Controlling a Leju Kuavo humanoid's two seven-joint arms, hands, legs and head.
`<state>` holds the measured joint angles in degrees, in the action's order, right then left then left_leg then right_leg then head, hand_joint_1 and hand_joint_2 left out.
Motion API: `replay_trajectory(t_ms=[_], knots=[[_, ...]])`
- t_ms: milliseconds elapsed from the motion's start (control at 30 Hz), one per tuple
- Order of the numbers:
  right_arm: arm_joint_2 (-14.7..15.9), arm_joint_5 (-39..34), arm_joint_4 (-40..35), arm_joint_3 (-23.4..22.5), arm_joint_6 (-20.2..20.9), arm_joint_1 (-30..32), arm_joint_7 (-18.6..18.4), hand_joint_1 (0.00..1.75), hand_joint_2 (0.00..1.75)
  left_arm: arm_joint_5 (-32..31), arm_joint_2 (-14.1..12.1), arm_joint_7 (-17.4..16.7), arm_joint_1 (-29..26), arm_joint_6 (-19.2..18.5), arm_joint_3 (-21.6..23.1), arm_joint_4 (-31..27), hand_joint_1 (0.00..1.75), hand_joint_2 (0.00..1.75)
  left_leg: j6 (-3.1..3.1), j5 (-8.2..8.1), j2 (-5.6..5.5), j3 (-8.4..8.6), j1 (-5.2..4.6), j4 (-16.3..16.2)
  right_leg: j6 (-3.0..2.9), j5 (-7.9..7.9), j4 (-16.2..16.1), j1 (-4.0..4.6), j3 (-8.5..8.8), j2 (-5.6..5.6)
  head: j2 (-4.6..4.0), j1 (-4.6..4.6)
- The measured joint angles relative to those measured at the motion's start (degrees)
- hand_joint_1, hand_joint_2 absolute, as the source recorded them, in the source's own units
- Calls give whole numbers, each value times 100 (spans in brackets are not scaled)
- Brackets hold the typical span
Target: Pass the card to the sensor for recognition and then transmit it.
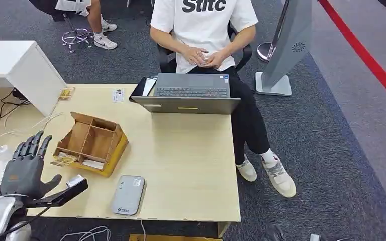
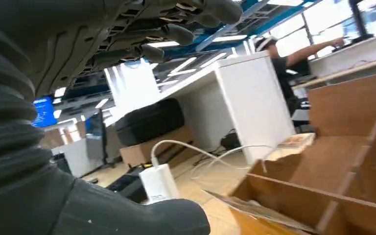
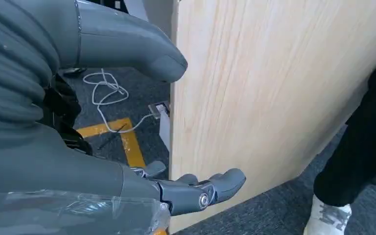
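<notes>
hovering left robot hand (image 1: 26, 168) spread beside card box (image 1: 91, 143).

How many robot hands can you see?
2. The left robot hand is raised, fingers spread, beside the wooden box. The right robot hand hangs open by the table's edge.

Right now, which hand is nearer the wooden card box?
Left. The left hand hovers open just beside the wooden card box, over the table's left side. The right hand hangs off the table's edge, away from the box.
</notes>
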<state>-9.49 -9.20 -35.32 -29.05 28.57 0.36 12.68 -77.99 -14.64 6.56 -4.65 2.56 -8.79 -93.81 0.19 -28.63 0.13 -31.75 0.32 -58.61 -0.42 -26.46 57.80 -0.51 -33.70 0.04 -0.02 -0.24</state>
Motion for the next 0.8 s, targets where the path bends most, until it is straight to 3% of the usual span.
replay_trajectory(t_ms=[200,800], knots=[[-33,20,-26,-9,7,-2,-28,0,175,-241,20,-57,28,-63,-155,110,0,175,0,0,0,1,0,0,0,0,0,0,0,1,0,0],[-63,85,-11,28,22,-116,-52,0,175,-887,124,-280,705,247,-254,1440,0,175,-2,5,-3,2,0,-1,0,2,0,0,0,1,0,2]])
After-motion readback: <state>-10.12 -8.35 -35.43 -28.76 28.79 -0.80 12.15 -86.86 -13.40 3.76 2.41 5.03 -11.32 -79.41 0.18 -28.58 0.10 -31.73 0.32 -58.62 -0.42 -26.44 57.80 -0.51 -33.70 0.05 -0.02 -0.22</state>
